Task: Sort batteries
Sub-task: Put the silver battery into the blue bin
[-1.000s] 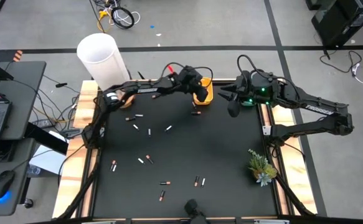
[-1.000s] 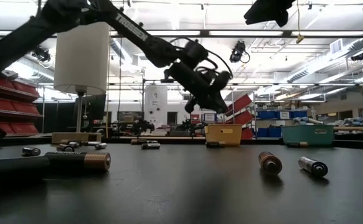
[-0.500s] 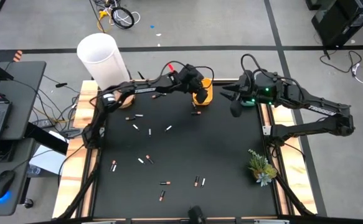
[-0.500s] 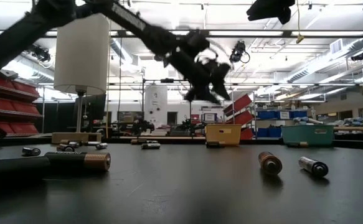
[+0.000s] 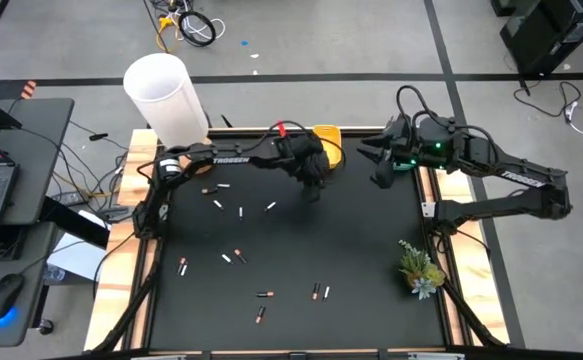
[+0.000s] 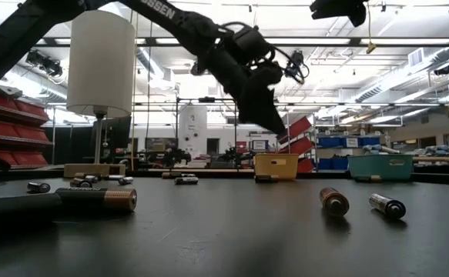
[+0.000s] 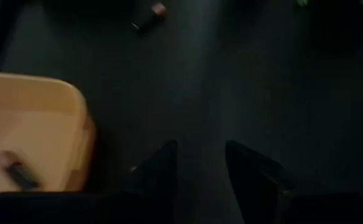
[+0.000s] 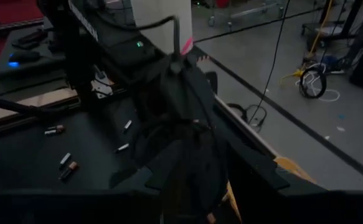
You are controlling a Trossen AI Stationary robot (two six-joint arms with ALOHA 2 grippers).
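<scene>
- Left gripper [image 7: 197, 163] hangs above the black table [image 5: 351, 250], fingers [image 7: 159, 165] parted with a bare gap between them, nothing held.
- Yellow tray [image 7: 25, 124] just beside it, one dark battery [image 7: 20, 174] lying inside (wrist view only).
- Another battery [image 7: 149, 16] on the mat ahead of the fingertips, apart.
- Loose batteries [image 5: 239, 212] scattered on the table away from the gripper.
- Right gripper [image 5: 379, 172] waits near the table's far right edge; can't tell if parted or clenched.
</scene>
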